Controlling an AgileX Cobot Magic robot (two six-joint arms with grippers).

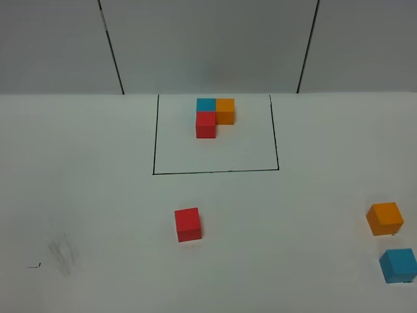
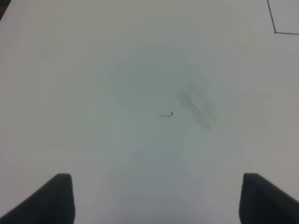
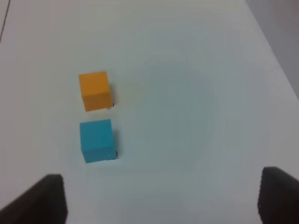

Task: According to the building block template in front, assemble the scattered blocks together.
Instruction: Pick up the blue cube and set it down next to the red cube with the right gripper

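The building block template [image 1: 214, 117] is an L of blue, orange and red cubes inside a black-line rectangle at the table's far middle. Of the scattered blocks, the red one [image 1: 187, 224] lies in front of the rectangle, the orange one [image 1: 384, 218] and the blue one [image 1: 398, 265] at the right edge. The right wrist view shows the orange block [image 3: 95, 90] and the blue block [image 3: 97, 140] ahead of my open right gripper [image 3: 161, 198], nothing between its fingers. My left gripper [image 2: 156, 200] is open over bare table. Neither arm shows in the high view.
A small black mark [image 2: 166, 115] and a grey smudge [image 2: 196, 103] lie on the white table ahead of the left gripper; the smudge [image 1: 62, 255] also shows at the front left. A corner of the rectangle's line [image 2: 274, 31] is in the left wrist view. Grey wall panels stand behind.
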